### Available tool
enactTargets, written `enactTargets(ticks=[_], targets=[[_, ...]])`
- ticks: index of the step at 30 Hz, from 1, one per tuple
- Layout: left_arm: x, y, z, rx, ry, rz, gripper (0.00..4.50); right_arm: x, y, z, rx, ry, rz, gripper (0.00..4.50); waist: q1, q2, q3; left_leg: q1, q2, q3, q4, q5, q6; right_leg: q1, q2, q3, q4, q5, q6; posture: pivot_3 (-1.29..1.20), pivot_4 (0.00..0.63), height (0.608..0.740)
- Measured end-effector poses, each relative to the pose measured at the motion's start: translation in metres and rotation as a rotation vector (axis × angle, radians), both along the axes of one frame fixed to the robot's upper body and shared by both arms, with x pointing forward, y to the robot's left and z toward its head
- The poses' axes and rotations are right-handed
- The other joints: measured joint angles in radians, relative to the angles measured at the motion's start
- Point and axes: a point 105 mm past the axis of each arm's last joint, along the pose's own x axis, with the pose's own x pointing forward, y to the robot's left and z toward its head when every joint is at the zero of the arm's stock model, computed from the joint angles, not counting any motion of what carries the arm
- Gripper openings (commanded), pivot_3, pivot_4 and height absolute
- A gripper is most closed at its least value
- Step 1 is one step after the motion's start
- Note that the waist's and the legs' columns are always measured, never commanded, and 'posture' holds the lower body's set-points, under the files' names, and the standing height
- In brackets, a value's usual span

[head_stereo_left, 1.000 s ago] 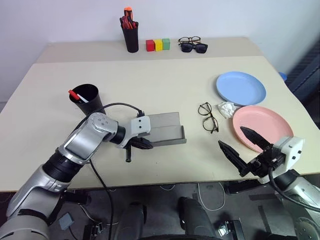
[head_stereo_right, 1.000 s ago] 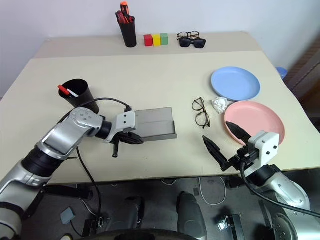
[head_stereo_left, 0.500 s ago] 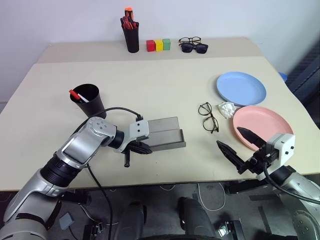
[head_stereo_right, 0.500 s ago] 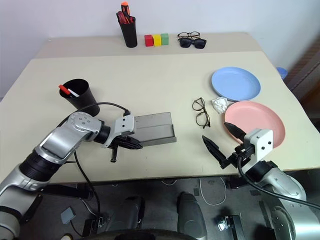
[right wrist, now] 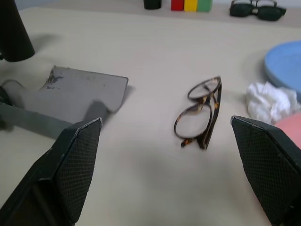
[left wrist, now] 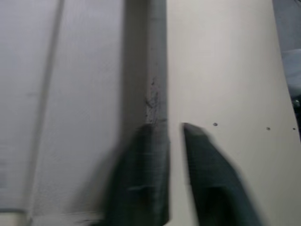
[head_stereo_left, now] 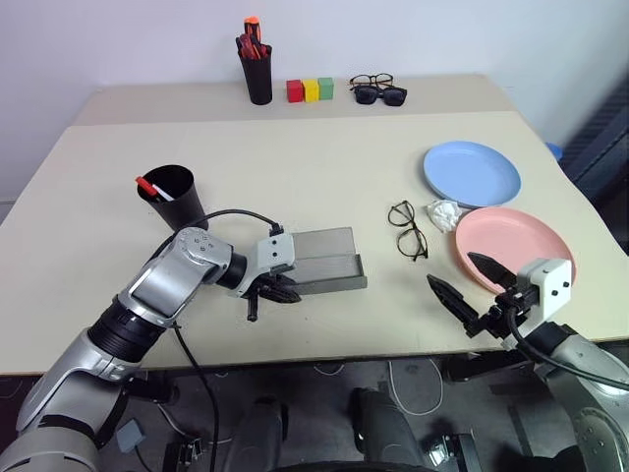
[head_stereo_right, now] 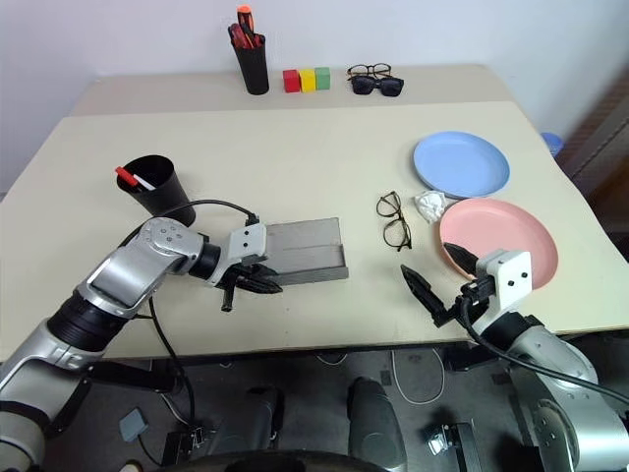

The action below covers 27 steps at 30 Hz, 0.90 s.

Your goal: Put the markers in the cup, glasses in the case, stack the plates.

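A: Brown tortoiseshell-framed glasses (head_stereo_left: 409, 230) lie between the oblong grey felt case (head_stereo_left: 324, 261) and a crumpled white tissue (head_stereo_left: 444, 213).

B: Right gripper (head_stereo_left: 470, 283) gapes wide just short of them; left gripper (left wrist: 171, 141), fingers slightly parted, straddles the case's edge.

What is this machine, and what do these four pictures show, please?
It is a humanoid robot with two arms; each ends in a two-fingered gripper. Two pictures come from its head, looking down at a table. The other two come from cameras on its wrists. On the table lie a grey case, tortoiseshell-framed glasses, a blue plate, a pink plate, crumpled paper and a black cup holding markers. The left gripper is at the case's edge. The right gripper is wide open, holding nothing.
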Motion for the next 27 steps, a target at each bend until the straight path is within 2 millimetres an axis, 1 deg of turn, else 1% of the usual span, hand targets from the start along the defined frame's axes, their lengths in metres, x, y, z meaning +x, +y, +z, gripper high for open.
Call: enactTargets(ticks=[1,3,5,8,9,11,14,16,18,20,23,27], targets=[[0.000,0.000,0.000,0.000,0.001,0.003,2.85,0.004,0.002,0.002,-0.005,-0.003,0.002,4.50,-0.001,0.000,0.000,0.000,0.000,0.000,0.000,0.000,0.000,0.000,0.000,0.000,0.000,0.000,0.000,0.00,0.150,0.740],[0.000,-0.002,0.000,-0.006,0.000,0.003,2.85,0.012,0.004,0.005,-0.020,-0.010,0.002,4.50,-0.001,0.000,0.000,0.000,0.000,0.000,0.000,0.000,0.000,0.000,0.000,0.000,0.001,0.000,0.000,0.00,0.150,0.740],[0.001,-0.003,0.001,-0.008,-0.001,0.004,2.85,0.025,0.004,0.007,-0.046,0.000,-0.012,4.50,-0.001,0.000,0.000,-0.001,0.000,0.000,0.001,0.000,0.000,-0.001,0.000,0.000,0.001,0.000,0.000,0.00,0.150,0.740],[0.001,0.003,0.008,-0.014,-0.017,0.015,2.85,0.043,0.000,0.005,-0.060,0.056,-0.022,4.50,-0.001,0.000,0.000,-0.002,0.000,0.000,0.000,0.000,0.000,-0.002,0.000,0.000,0.001,0.002,-0.004,0.00,0.150,0.740],[0.002,0.005,0.014,-0.032,-0.026,0.026,2.85,0.049,0.000,0.004,-0.056,0.084,-0.015,4.50,-0.002,0.000,0.000,-0.002,0.000,0.000,0.000,0.000,0.000,-0.003,0.000,0.000,0.001,0.003,-0.004,0.00,0.150,0.740],[0.007,0.009,0.034,-0.106,-0.074,0.056,2.85,0.061,0.002,0.005,-0.030,0.125,0.008,4.50,-0.002,0.000,0.001,-0.002,0.000,0.000,0.000,0.000,0.000,-0.004,0.000,0.000,0.001,0.003,-0.004,0.00,0.150,0.740],[0.012,0.012,0.070,-0.267,-0.191,0.096,2.85,0.076,0.006,0.005,0.004,0.180,0.064,4.50,-0.002,0.000,0.001,-0.002,0.000,0.000,-0.002,0.000,0.000,-0.004,0.000,0.000,0.001,0.003,-0.003,0.00,0.150,0.740],[0.009,0.016,0.083,-0.347,-0.245,0.114,2.85,0.088,0.005,0.003,0.042,0.240,0.088,4.50,-0.004,0.000,0.001,-0.002,0.000,0.000,-0.002,0.000,0.000,-0.004,0.000,0.000,0.001,0.004,0.000,0.00,0.150,0.740],[0.005,0.018,0.085,-0.379,-0.259,0.135,2.85,0.098,-0.001,-0.001,0.080,0.296,0.088,4.50,-0.004,0.000,0.001,-0.002,0.000,0.000,-0.002,0.000,0.000,-0.004,0.000,0.000,0.001,0.004,0.000,0.00,0.150,0.740],[0.001,0.019,0.079,-0.383,-0.251,0.168,2.85,0.107,-0.005,-0.007,0.123,0.355,0.091,4.50,-0.003,0.001,0.001,-0.002,0.000,0.000,-0.003,0.000,0.000,-0.004,0.000,0.000,0.001,0.004,0.000,0.00,0.150,0.740],[-0.004,0.013,0.072,-0.407,-0.238,0.215,2.85,0.118,-0.008,-0.010,0.163,0.407,0.100,4.50,-0.002,0.000,0.001,-0.002,0.000,0.000,-0.002,0.000,0.000,-0.004,0.000,0.000,0.001,0.005,0.000,0.00,0.150,0.740],[-0.011,0.007,0.075,-0.433,-0.236,0.261,2.85,0.129,-0.010,-0.013,0.169,0.444,0.107,4.50,-0.004,0.000,0.001,-0.002,0.000,0.000,-0.002,0.000,0.000,-0.004,0.000,0.000,0.001,0.005,0.001,0.00,0.150,0.740]])
